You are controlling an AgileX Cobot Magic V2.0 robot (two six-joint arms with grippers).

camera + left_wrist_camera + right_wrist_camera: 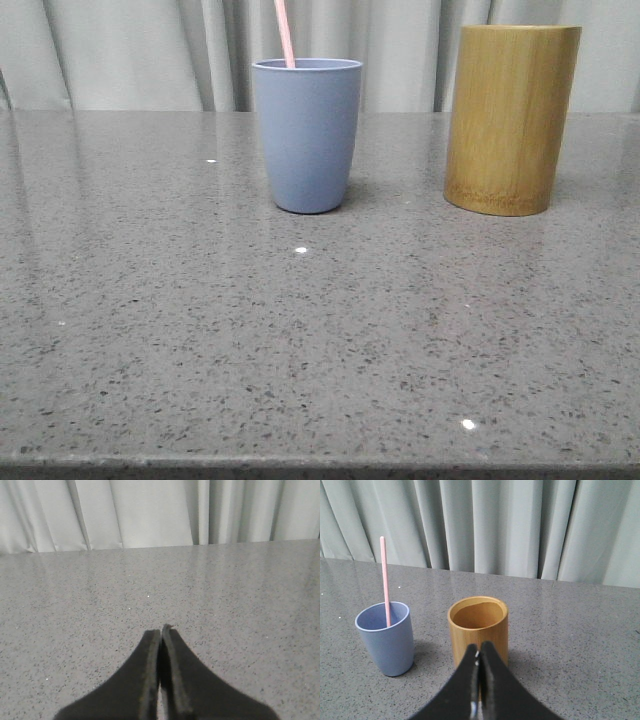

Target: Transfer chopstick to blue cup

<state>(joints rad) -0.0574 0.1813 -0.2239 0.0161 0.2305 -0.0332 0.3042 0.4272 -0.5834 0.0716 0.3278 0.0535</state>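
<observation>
The blue cup [307, 135] stands upright on the grey table. A pale pink chopstick [285, 32] stands in it and leans on its rim. The right wrist view shows the blue cup [386, 639] with the chopstick [385, 580] inside. My right gripper [479, 650] is shut and empty, held above the table in front of the bamboo cylinder [478, 628], which looks empty. My left gripper [161, 632] is shut and empty over bare table. Neither gripper shows in the front view.
The tall bamboo cylinder [511, 118] stands to the right of the blue cup. A grey speckled table [300, 340] runs to a pale curtain [150, 50] at the back. Its front edge lies at the bottom of the front view.
</observation>
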